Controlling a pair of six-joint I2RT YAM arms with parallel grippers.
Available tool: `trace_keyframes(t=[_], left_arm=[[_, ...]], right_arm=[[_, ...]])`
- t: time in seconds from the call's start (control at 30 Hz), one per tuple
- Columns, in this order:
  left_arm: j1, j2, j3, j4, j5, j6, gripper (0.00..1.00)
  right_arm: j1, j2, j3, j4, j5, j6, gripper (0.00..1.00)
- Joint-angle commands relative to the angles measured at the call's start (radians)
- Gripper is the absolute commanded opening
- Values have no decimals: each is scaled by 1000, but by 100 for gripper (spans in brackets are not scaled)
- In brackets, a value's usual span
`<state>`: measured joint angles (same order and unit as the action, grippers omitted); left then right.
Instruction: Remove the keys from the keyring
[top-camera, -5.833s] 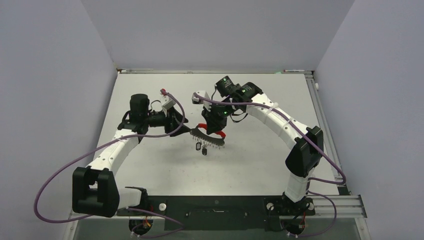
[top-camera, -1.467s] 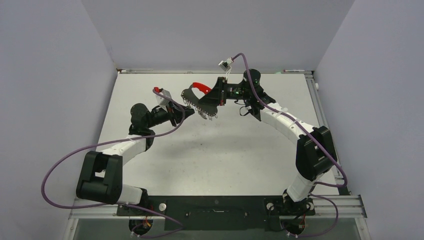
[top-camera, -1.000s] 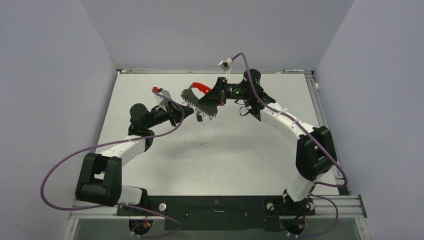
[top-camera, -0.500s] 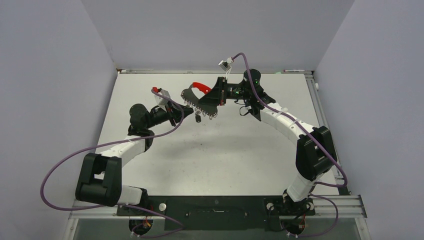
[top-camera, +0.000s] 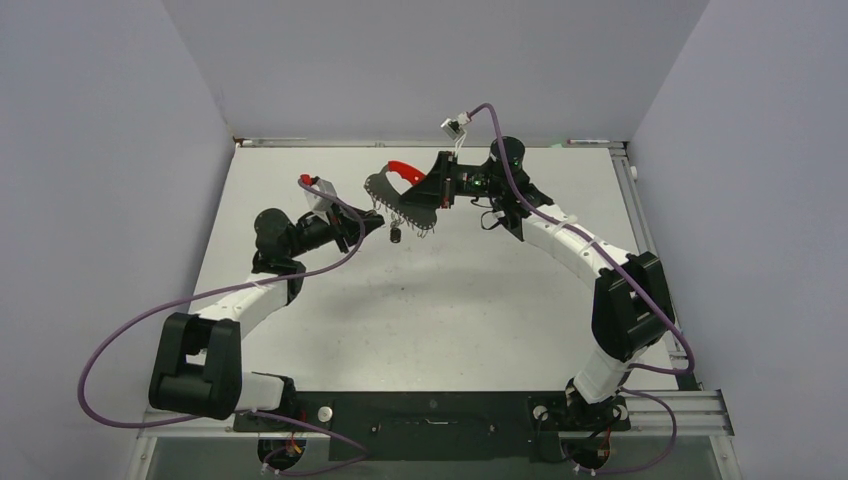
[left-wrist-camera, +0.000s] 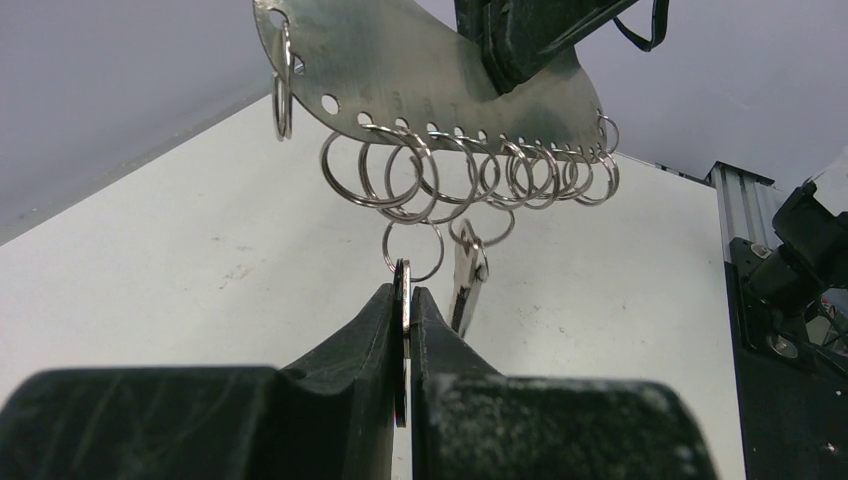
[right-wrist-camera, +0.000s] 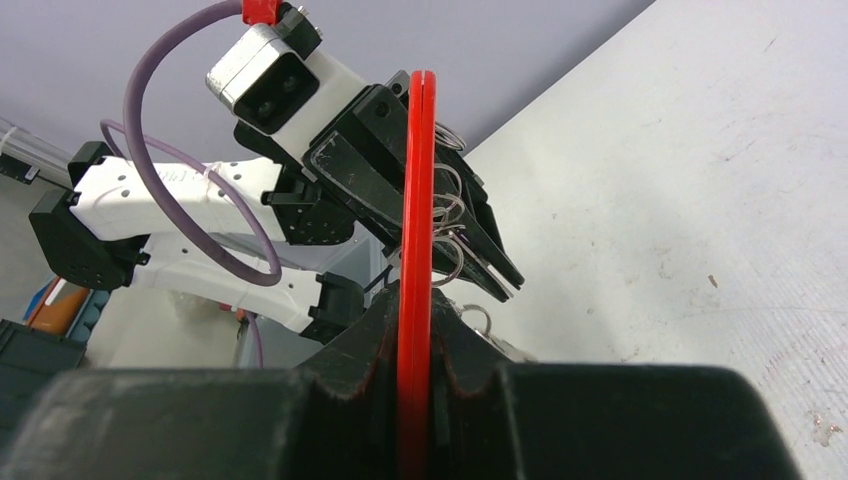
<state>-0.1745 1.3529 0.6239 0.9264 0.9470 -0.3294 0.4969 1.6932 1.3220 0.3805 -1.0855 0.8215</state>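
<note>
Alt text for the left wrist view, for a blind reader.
The left gripper, shut, pinches an edge-on key hanging from a wire ring on the keyring, a curved grey band lined with rings. The right gripper holds the band from above; a second key dangles beside the pinched one, above the white table.

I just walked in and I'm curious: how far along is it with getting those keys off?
Nothing is off yet: both keys hang from wire rings on the keyring. In hand: the right gripper clamps its red end, holding it above the table, and the left gripper pinches one key edge-on. The silvery key dangles free beside it. Left: working both off their rings.
</note>
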Motion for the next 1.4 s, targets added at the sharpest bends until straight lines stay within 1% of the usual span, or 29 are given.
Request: trace_keyframes(t=[0.0,0.17,0.27,0.43,0.63,0.73,0.83,0.93,1.03,1.1,1.13,1.23,1.3,1.37], left_arm=[[5,-36,-2,-9,29,-11,0],[3,-40,41,-102,46,-25,0],[-1,-41,70,-189,53,-2,0],[-3,-42,101,-277,51,21,0],[-3,-31,174,-404,37,33,0],[-5,-24,221,-507,18,75,0],[-9,-21,259,-603,-3,138,0],[-18,-15,293,-697,-21,209,0],[-42,-5,332,-816,-43,311,0],[-56,0,355,-894,-63,409,0],[-61,2,365,-919,-71,444,0],[-70,14,406,-1057,-89,551,0],[-75,29,442,-1144,-102,628,0],[-79,49,500,-1257,-112,733,0]], right_arm=[[-12,-43,5,86,20,5,5],[-17,-32,-19,82,39,-4,5],[-18,-23,-37,83,44,-8,5],[-17,-15,-73,85,48,-19,5],[-20,-11,-130,84,50,-51,5],[-23,-7,-166,105,52,-50,5],[-26,-10,-216,173,52,-20,6],[-26,-7,-271,260,44,22,12],[-26,-4,-320,326,36,57,22],[-28,-3,-345,358,29,66,28],[-27,-4,-356,365,27,65,33],[-32,-8,-384,387,13,63,41],[-37,-15,-400,385,5,49,50],[-42,-24,-414,374,-1,29,56]])
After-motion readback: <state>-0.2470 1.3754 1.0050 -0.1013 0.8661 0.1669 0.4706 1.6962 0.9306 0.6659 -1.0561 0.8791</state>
